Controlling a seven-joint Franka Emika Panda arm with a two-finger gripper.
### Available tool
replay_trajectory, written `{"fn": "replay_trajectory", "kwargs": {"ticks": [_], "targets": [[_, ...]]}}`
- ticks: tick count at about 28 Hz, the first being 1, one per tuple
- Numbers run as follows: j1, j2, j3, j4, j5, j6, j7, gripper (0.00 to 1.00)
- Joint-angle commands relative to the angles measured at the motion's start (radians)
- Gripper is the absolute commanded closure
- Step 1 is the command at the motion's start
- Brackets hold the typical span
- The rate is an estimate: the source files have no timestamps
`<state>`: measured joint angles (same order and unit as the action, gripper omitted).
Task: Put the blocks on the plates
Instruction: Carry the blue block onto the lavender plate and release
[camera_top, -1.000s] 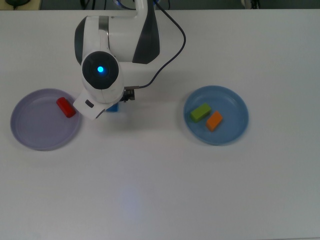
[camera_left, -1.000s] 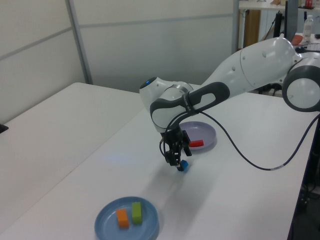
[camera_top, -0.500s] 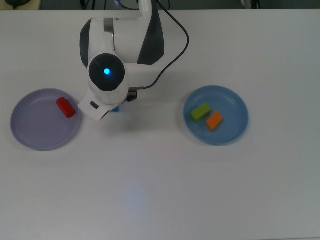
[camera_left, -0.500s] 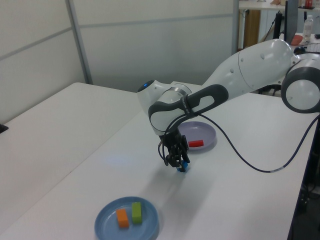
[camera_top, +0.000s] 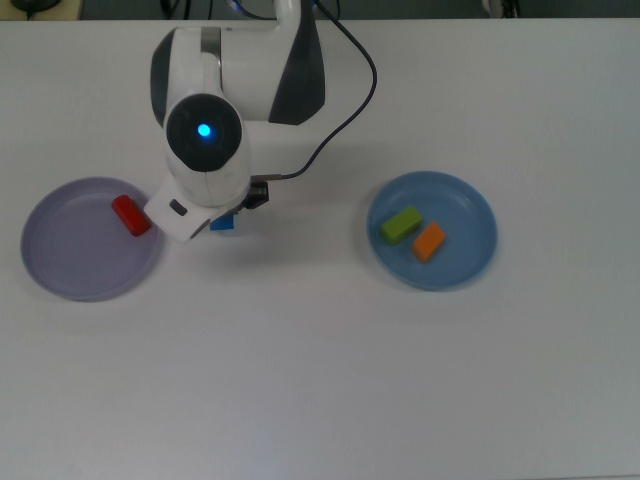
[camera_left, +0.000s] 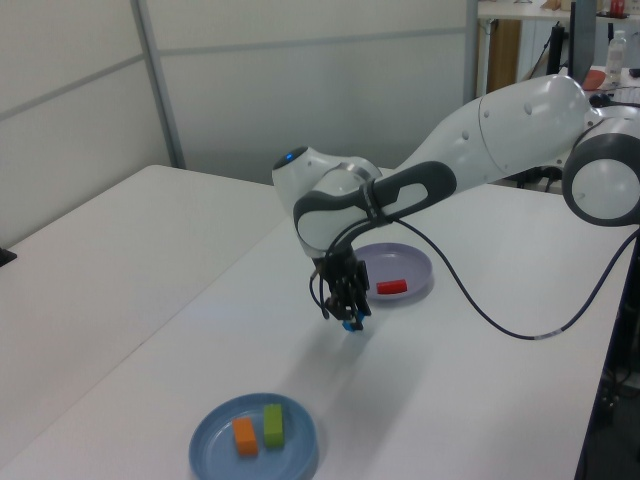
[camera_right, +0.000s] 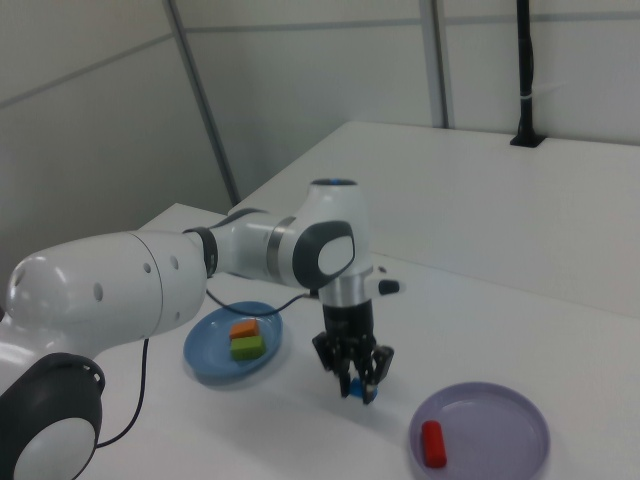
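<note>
Fingers (camera_left: 346, 312) were clamped on the blue cube (camera_left: 352, 324), which hung between the tips and clear of the worktop (camera_left: 200, 300); the gripper (camera_right: 357, 385) pointed down at a slight tilt.

Change from the earlier frames: one second before, the cube sat on the worktop with the fingers low around it; half a second before, the fingers had closed on it at surface level. Now the wrist stood higher in the left view and the cube had come up with it. In the top view the arm's head had shifted slightly toward the top view's left, toward the lavender plate (camera_top: 60, 262).

View differences: the top view showed only a sliver of the cube (camera_top: 223, 223) under the wrist housing, and hid the fingers. The left view and right view showed the fingers and the cube (camera_right: 355, 386).

Other items had not moved. The red bar (camera_top: 130, 215) lay on the lavender plate near its rim, long axis running diagonally from upper left to lower right in the top view. The green block (camera_top: 401, 224) and orange block (camera_top: 429, 241) lay side by side on the light blue plate (camera_top: 470, 205), apart from each other, both long axes parallel and slanting from lower left to upper right in the top view.
</note>
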<state>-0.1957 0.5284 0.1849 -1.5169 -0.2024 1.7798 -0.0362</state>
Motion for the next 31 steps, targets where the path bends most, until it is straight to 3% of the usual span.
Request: {"fn": "replay_trajectory", "kwargs": {"ticks": [1,13,22,28,30,31], "targets": [[-0.037,-0.024,-0.012,0.053,0.050,-0.003,0.013,1.00],[-0.202,-0.016,-0.030,0.063,0.067,0.168,0.013,1.00],[-0.220,0.061,-0.071,0.058,0.055,0.305,0.012,1.00],[-0.219,0.065,-0.085,0.041,0.043,0.313,0.007,1.00],[-0.219,0.064,-0.085,0.041,0.043,0.311,0.002,0.94],[-0.219,0.064,-0.085,0.041,0.043,0.311,0.002,0.84]]}}
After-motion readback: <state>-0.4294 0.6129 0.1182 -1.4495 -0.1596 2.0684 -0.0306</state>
